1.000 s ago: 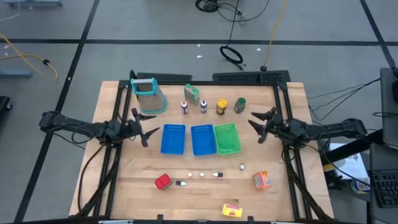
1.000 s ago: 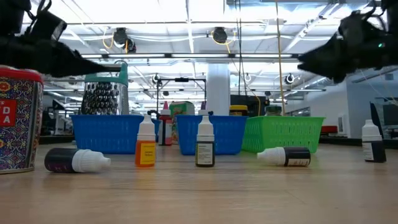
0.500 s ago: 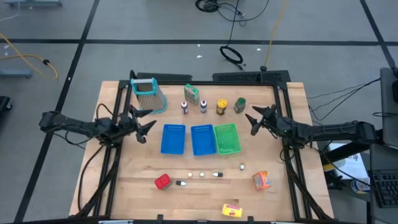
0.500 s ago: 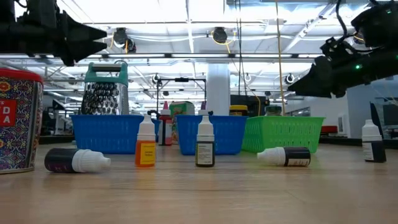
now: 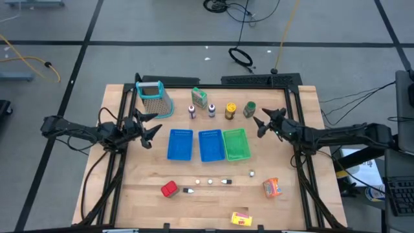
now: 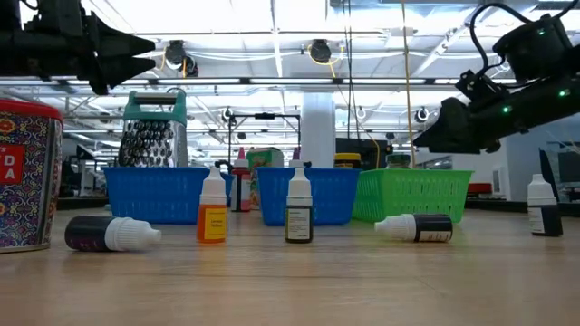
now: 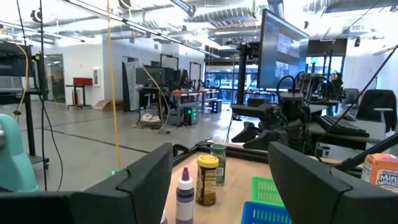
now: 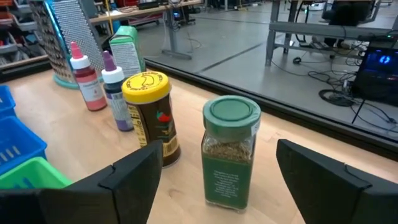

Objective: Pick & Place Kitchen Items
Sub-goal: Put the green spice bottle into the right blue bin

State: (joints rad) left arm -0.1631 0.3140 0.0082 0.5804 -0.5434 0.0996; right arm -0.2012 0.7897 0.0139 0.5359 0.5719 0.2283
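My right gripper (image 5: 264,123) hangs with jaws spread, empty, just beside the green-capped spice jar (image 8: 230,158) at the counter's (image 5: 291,207) far edge. I should centre the jar between my fingers before clenching. The yellow-lidded jar (image 8: 150,118) stands close alongside and could get knocked. My left gripper (image 5: 147,125) waits released near the grater (image 5: 154,99).

A green-capped jar (image 7: 207,180) stands between the open tool's fingers (image 7: 140,186).
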